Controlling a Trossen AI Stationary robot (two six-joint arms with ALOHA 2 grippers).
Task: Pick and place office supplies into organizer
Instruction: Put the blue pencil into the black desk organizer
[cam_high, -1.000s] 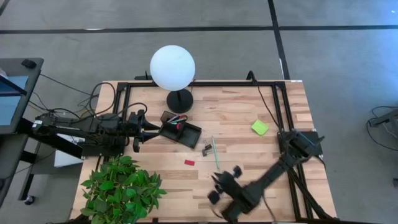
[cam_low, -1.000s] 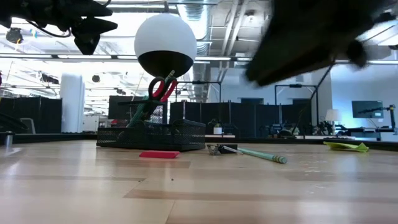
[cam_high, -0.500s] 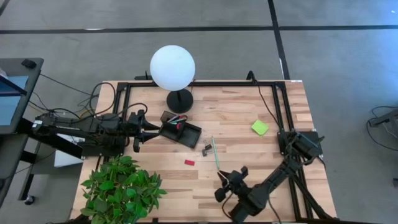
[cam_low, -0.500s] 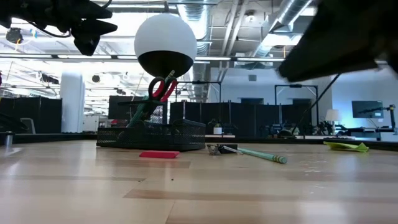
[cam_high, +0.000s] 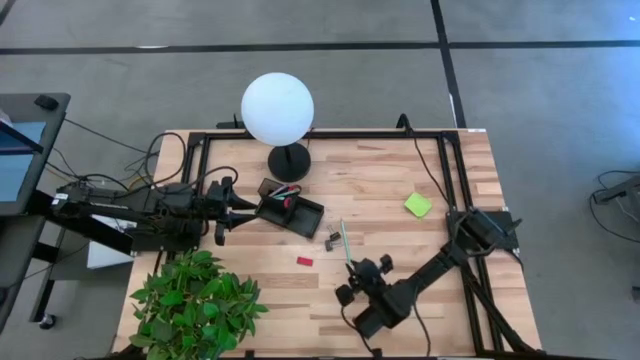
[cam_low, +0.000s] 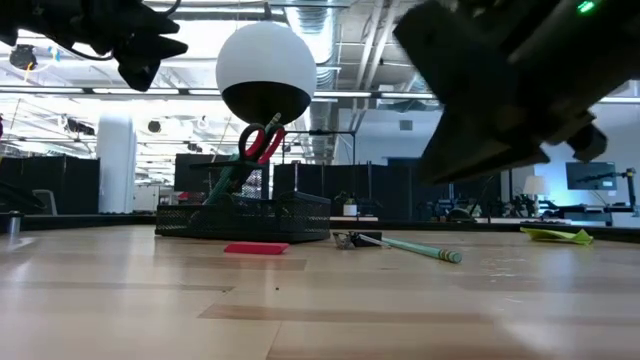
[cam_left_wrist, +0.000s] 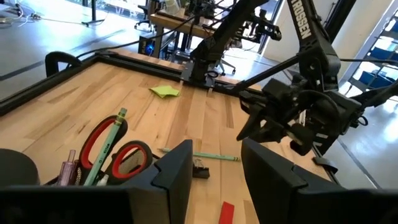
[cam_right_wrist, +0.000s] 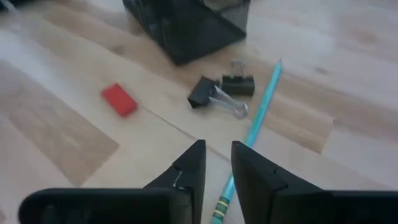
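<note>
1. Overhead, shows the right gripper (cam_right_wrist: 217, 146) hanging low over the front of the wooden table (cam_high: 400, 180), its two fingers a narrow slit apart and pinching nothing.
2. Places the light-green pen (cam_right_wrist: 262, 96) flat on the wood just beyond those fingertips, its striped end passing close under them, its far end reaching toward the organizer (cam_high: 303, 216).
3. Puts two black clips (cam_right_wrist: 221, 90) touching each other just beside the pen, and the small red block (cam_right_wrist: 119, 99) apart from them on bare wood.
4. Leaves the lime-green sticky-note pad (cam_high: 418, 205) well apart, near the right arm's base.
5. Catches the left gripper (cam_left_wrist: 214, 163) waiting beside the organizer, fingers spread and empty, with the red-handled scissors (cam_left_wrist: 106, 146) and several pens already standing in the tray.
6. Suggests the pen as the likely next pick: light, stiff, round and smooth, so apt to roll or slip out of a loose or off-centre pinch.
7. Calls for wider jaws first, then a descent with one finger on each side of the barrel, near its middle, so neither end droops on the lift.
8. Warns of the clips so near: a finger set down on that side could nudge them or catch their wire arms.
9. Rounds out the scene with a white globe lamp (cam_high: 277, 108) behind the organizer and a potted plant (cam_high: 195, 300) at the table's front left corner, both clear of the work.
</note>
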